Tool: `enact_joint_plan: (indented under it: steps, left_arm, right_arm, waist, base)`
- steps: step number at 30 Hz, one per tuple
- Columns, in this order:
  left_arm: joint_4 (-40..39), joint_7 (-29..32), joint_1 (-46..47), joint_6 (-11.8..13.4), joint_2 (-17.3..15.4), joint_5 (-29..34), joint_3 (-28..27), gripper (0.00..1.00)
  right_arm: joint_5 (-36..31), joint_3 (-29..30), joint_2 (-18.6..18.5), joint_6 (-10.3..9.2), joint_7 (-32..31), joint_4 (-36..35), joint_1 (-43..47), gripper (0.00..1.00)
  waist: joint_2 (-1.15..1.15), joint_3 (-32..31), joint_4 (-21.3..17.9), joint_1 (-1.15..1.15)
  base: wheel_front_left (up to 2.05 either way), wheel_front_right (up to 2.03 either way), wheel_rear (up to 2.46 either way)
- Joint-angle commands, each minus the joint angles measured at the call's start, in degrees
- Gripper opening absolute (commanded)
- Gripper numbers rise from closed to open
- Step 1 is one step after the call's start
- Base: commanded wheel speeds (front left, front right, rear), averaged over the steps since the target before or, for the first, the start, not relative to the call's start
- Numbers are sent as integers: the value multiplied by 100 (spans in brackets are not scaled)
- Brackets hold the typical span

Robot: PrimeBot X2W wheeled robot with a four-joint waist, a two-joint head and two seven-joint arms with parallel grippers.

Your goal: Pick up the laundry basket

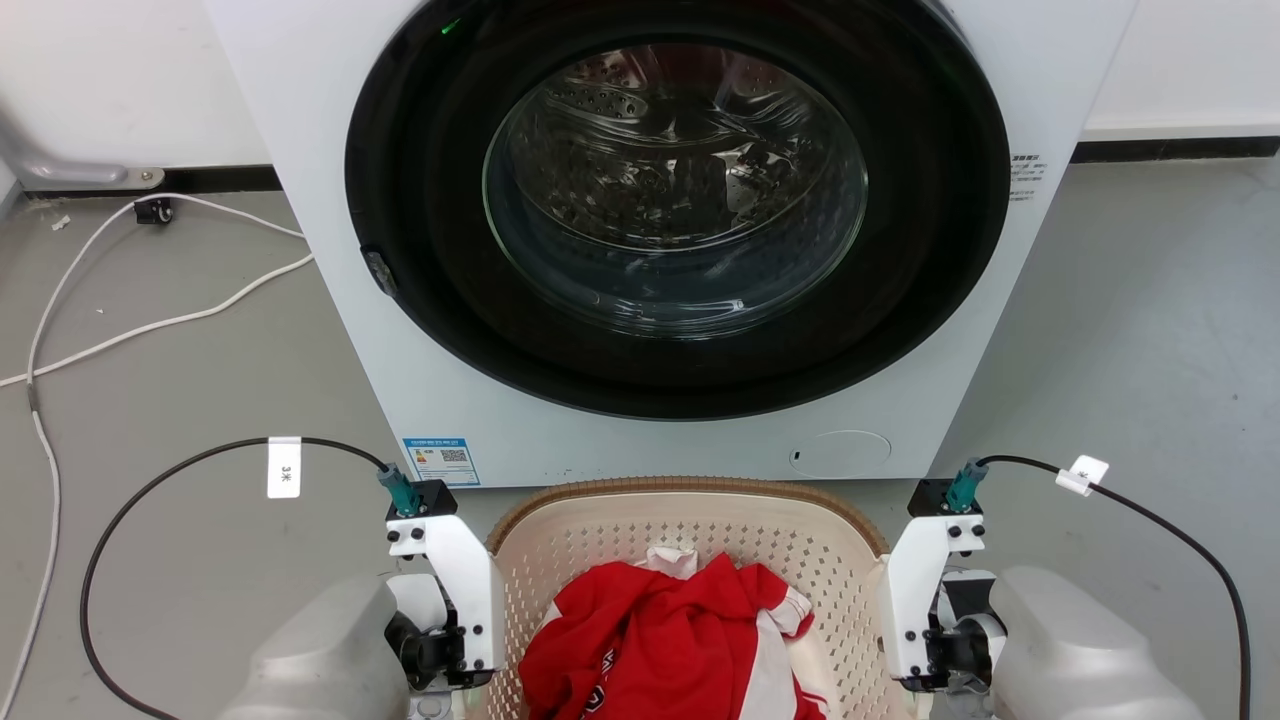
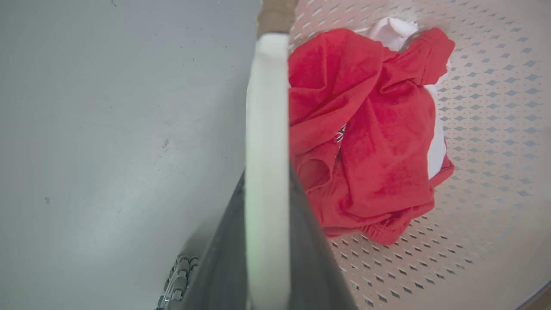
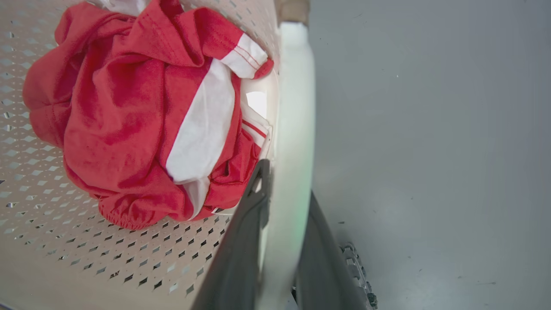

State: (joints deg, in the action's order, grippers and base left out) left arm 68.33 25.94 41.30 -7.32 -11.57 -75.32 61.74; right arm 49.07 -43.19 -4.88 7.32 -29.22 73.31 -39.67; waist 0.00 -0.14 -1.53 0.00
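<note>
The basket [image 1: 600, 560] is showing cream walls patterned with small diamond holes, a brown woven-look rim [image 1: 690, 487] and a white handle [image 2: 267, 129]. The clothes [image 1: 650, 640] inside are glowing red with white panels and thin red stripes. The washer [image 1: 305, 150] is standing white around a black door ring [image 1: 420, 300], on a grey floor [image 1: 200, 380].

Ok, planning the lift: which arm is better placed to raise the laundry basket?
Neither alone. The left gripper has its jaws around the left handle, the right gripper around the right handle of the laundry basket; lift together.
</note>
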Motion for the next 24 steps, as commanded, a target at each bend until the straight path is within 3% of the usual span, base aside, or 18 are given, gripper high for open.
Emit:
enact_joint_plan:
  steps: [1, 24]
  left_arm:
    - [-62, -45, -44, -29, 102, -20, 4, 0]
    - [-64, -98, -57, -29, 99, -125, 117, 0]
  right_arm:
    - [50, -24, 75, 30, 15, -28, -54, 0]
    - [155, -138, 60, 30, 75, 11, -62, 0]
  waist:
    - [0, -1, 2, 0]
    - [0, -4, 1, 0]
  base:
    - [0, 0, 0]
    - [0, 0, 0]
